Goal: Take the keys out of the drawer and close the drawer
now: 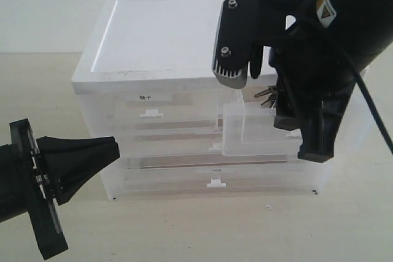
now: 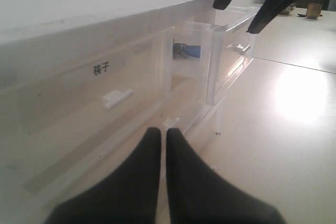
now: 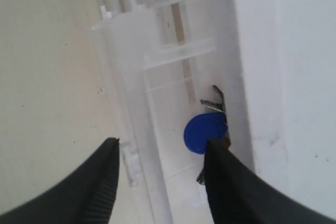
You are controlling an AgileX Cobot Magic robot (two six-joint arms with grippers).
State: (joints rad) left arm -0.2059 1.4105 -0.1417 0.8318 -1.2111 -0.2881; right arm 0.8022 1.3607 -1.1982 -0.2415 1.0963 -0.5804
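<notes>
Watching the table (image 1: 184,231): pale surface, carrying one storage cabinet.
Storage cabinet (image 1: 159,35): clear plastic with a white top and stacked drawers, and I see every drawer shut but one.
Drawer (image 1: 252,130): the half-width one at the upper right, pulled out so its front wall stands clear of the cabinet face.
Right gripper (image 3: 160,142): hangs over the open drawer with jaws partly open and nothing in them. One finger appears to be outside the front wall, and the other is above the keys.
Left gripper (image 2: 160,132): low in front of the cabinet's left half, fingers pressed together, empty.
Keys (image 3: 214,103): at the back of the drawer, close to the cabinet body, untouched.
Blue fob (image 3: 202,135): lies flat among the bunch, nearest my inner finger.
Handling: I judge the bunch light, hard and not fragile. It is loose on its ring, so it will dangle, and it could skate on smooth plastic.
Hold: I would pinch the ring or the clustered blades, because the flat fob could slip.
</notes>
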